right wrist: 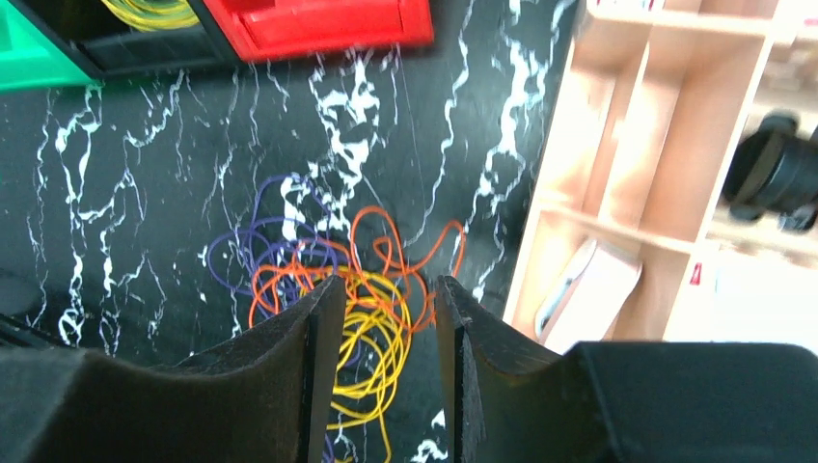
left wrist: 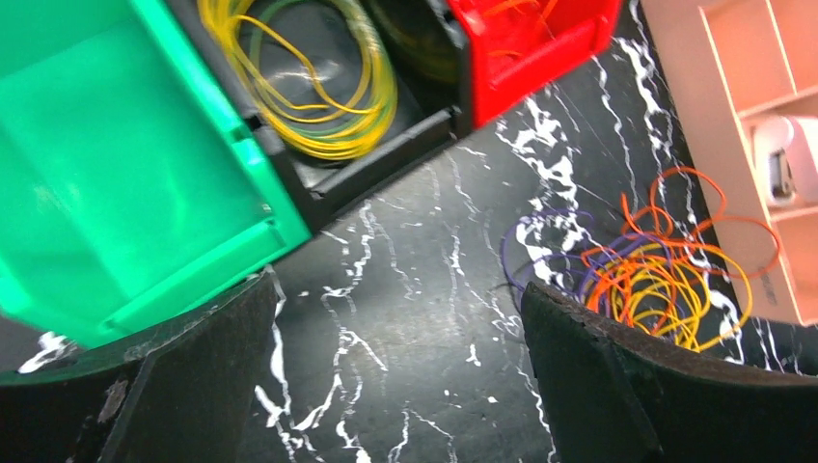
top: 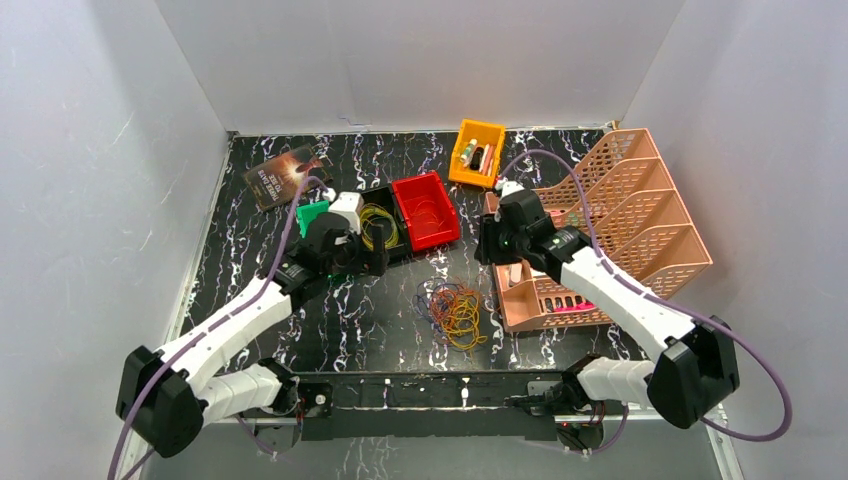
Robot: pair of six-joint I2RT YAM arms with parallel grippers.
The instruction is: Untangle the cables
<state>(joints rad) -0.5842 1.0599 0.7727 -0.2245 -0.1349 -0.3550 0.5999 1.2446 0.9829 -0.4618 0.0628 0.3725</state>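
Left gripper (left wrist: 400,328): jaws stood wide apart, nothing between them but bare desk (top: 380,335). It hung beside the green bin's near corner.

Right gripper (right wrist: 388,294): jaws were narrowly parted and closed on nothing. The wrist view showed the cables through the gap, lower down. Contact with them could not be judged there. In the top view this gripper sat over the edge of the pink tray, apart from the tangle.

Containers, largest first:
- Pink slotted file rack (top: 640,195) at the far right; contents could not be made out.
- Pink compartment tray (top: 520,310) just in front of it, one compartment holding a white object (right wrist: 588,289).
- Red bin (top: 425,210), with thin orange strands showing inside in the left wrist view.
- Black bin (left wrist: 386,164) touching the red one, holding a coil of yellow-green wire (left wrist: 309,87).
- Green bin (left wrist: 116,164) touching the black bin; no contents visible.
- Orange bin (top: 477,150) at the back, with small items too small to name.

Cables (top: 455,312): a loose heap of thin loops lay on the desk between the two arms, near the tray's left edge. Orange and yellow loops were knotted together at the centre, with purple loops spreading to the left.
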